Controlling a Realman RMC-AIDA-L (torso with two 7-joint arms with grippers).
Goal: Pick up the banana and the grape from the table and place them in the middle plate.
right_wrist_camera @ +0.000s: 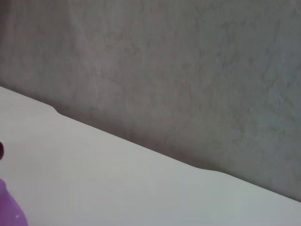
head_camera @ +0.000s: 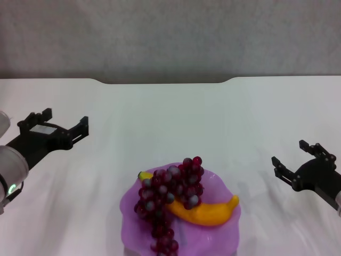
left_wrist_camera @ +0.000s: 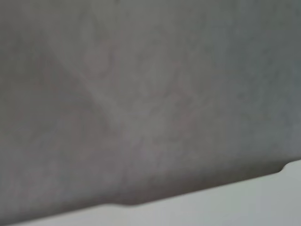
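Banana (head_camera: 210,212) and grapes (head_camera: 169,193) lie together in the purple plate (head_camera: 130,213) on the white worktop (head_camera: 176,117).
Left claw (head_camera: 66,124) and right claw (head_camera: 289,159) hang spread and empty, well apart on either side.

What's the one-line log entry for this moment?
banana: in plate | grapes: in plate, over banana | left gripper: open, left of plate | right gripper: open, right of plate

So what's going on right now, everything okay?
Left gripper and right gripper open, empty, either side of the plate. Banana and grapes in the plate. Nothing in the way.
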